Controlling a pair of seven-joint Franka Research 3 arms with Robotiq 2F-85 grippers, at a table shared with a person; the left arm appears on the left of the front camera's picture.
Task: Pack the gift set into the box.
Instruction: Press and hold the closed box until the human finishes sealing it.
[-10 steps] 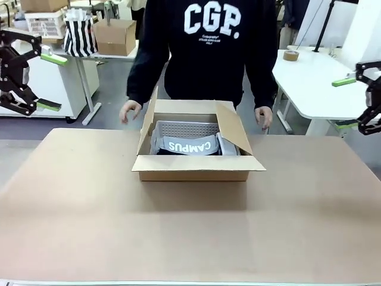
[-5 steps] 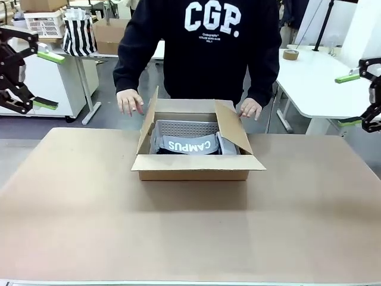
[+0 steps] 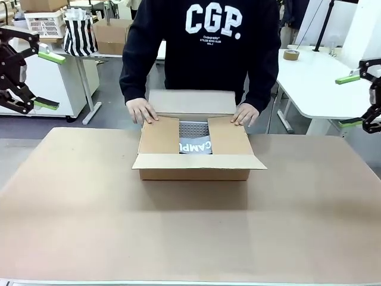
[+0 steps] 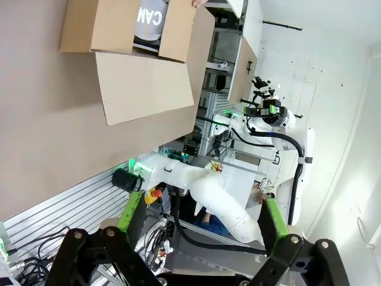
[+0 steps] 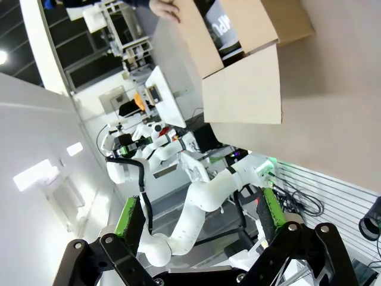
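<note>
Flanking the box (image 3: 196, 169) with gift set (image 3: 196, 145), left tool (image 3: 50, 81) and right tool (image 3: 347, 101) gape.

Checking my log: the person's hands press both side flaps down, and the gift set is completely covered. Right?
Not quite. The front view shows the gift set through the gap between the side flaps; the person's hands do press both down.

"CGP." on sweatshirt (image 3: 212, 21), "CAMP" on gift set (image 3: 196, 145)
</note>
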